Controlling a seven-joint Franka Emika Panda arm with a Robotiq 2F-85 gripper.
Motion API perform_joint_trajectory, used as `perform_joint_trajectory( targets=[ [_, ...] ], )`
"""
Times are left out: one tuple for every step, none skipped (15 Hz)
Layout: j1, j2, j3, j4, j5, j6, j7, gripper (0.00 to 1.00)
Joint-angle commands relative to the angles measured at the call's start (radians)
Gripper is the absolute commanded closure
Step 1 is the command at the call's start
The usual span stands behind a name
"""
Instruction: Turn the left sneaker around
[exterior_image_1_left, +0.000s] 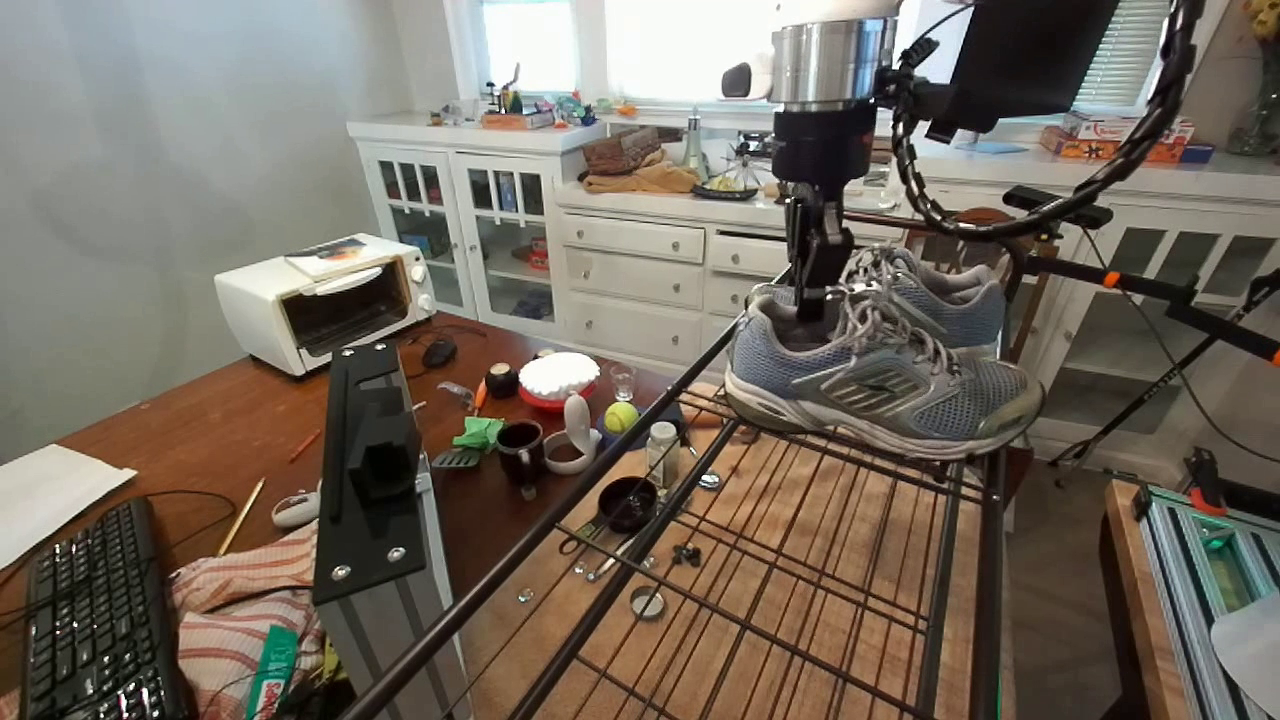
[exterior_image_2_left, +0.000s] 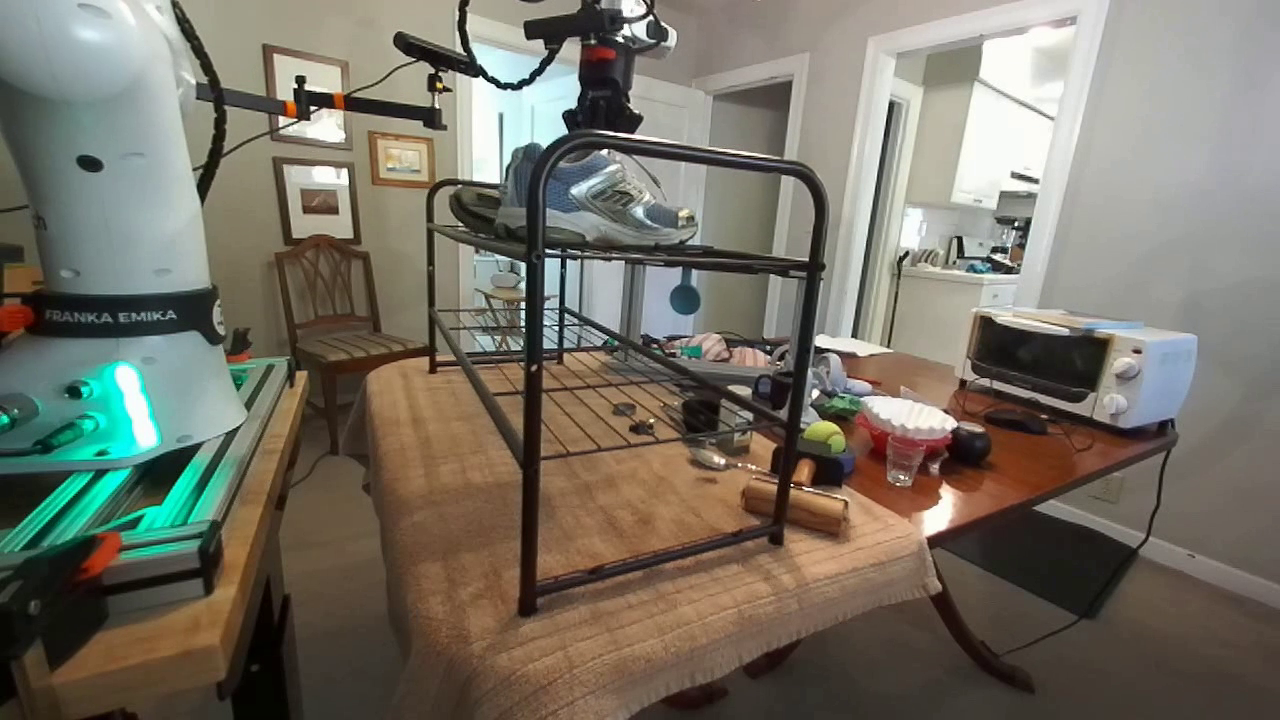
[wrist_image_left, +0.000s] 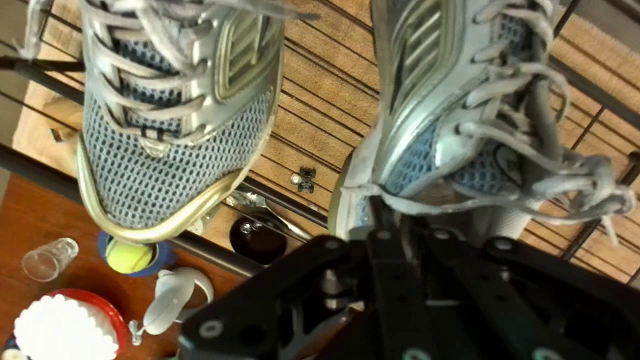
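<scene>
The left sneaker (exterior_image_1_left: 885, 388), grey with a white sole, is on the top shelf of the dark wire rack (exterior_image_2_left: 690, 148); in an exterior view it lies right of centre, toe pointing to the right edge of the frame. The gripper (exterior_image_1_left: 812, 306) hangs over it from the top of that frame, its tips in the ankle opening. The fingers (wrist_image_left: 390, 260) stand close together, the gap narrow — whether they pinch any of the shoe, I cannot tell. In the wrist view the left sneaker takes up the right half, heel low and toe cut off by the top edge, and a loose lace (wrist_image_left: 430, 207) crosses just by the fingertips. The second sneaker (wrist_image_left: 170, 115) stands beside it, in the upper left of the wrist view, a gap between the two and its toe pointing the opposite way — down the frame. A tennis ball (wrist_image_left: 129, 256) and a drinking glass (wrist_image_left: 50, 259) show at that view's lower left.
</scene>
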Motion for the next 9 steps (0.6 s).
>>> perform_joint_trajectory(
  targets=[
    [0.026,0.063,0.016,0.107,-0.044,-0.094,-0.131,0.98],
    [0.033,0.076,0.023,0.123,-0.055,-0.105,-0.164,0.98],
    [0.040,0.089,0.030,0.138,-0.067,-0.112,-0.197,0.98],
    [0.045,0.102,0.039,0.148,-0.079,-0.114,-0.230,0.98],
    [0.050,0.113,0.046,0.155,-0.090,-0.117,-0.266,0.98],
    [0.055,0.125,0.052,0.160,-0.098,-0.112,-0.303,0.98],
    [0.058,0.133,0.058,0.160,-0.107,-0.103,-0.342,0.98],
    [0.060,0.138,0.064,0.159,-0.117,-0.095,-0.374,0.98],
    [0.063,0.132,0.071,0.149,-0.128,-0.086,-0.395,0.98]
  ],
)
